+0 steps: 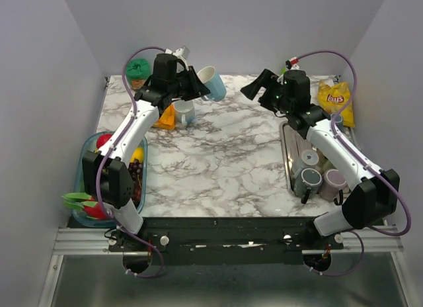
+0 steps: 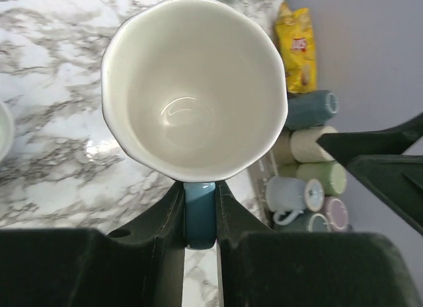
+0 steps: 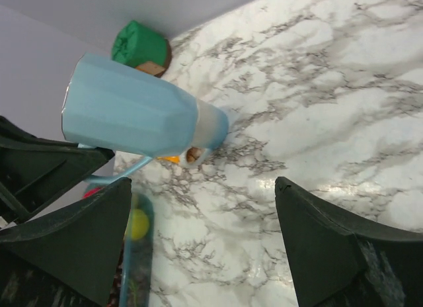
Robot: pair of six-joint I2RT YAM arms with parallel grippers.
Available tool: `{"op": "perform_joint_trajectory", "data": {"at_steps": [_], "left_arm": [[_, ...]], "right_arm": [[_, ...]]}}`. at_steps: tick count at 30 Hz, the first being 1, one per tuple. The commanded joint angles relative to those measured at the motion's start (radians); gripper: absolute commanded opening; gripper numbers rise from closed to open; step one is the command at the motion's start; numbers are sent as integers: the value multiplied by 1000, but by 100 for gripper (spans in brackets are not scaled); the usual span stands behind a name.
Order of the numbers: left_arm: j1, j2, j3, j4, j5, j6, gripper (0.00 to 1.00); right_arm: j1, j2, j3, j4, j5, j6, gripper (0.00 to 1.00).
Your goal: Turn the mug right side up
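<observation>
Blue mug [image 1: 213, 83] — one, in the air over the far left of the table [image 1: 218, 161], tilted, its handle pinched by the left gripper [image 1: 196, 83]. Right gripper [image 1: 259, 85] — one, spread wide, holding nothing. One second mug [image 1: 185, 112] sits on the table beneath; at least five more lie in the tray [image 1: 285, 155].

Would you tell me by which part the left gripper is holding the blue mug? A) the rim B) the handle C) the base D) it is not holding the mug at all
B: in the left wrist view, the handle of the mug sits clamped between the fingers of the left gripper.
</observation>
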Motion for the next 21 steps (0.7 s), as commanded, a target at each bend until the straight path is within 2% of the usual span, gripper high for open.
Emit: {"op": "perform_joint_trajectory", "data": {"at_steps": [1, 4, 5, 10, 16, 21], "left_arm": [[-38, 4, 18, 17, -124, 147, 0], [-56, 37, 16, 11, -167, 159, 0], [-62, 47, 18, 6, -185, 156, 0], [-126, 138, 16, -21, -440, 146, 0], [-151, 221, 11, 9, -587, 164, 0], [-154, 267, -7, 68, -635, 205, 0]], "right_arm": [[-3, -36, 15, -123, 108, -43, 95], [-3, -45, 15, -170, 137, -54, 96], [-3, -48, 17, -184, 165, -66, 100], [-3, -93, -29, -228, 248, -121, 100], [-15, -134, -74, -274, 263, -140, 100], [-44, -160, -107, -308, 260, -149, 100]]}}
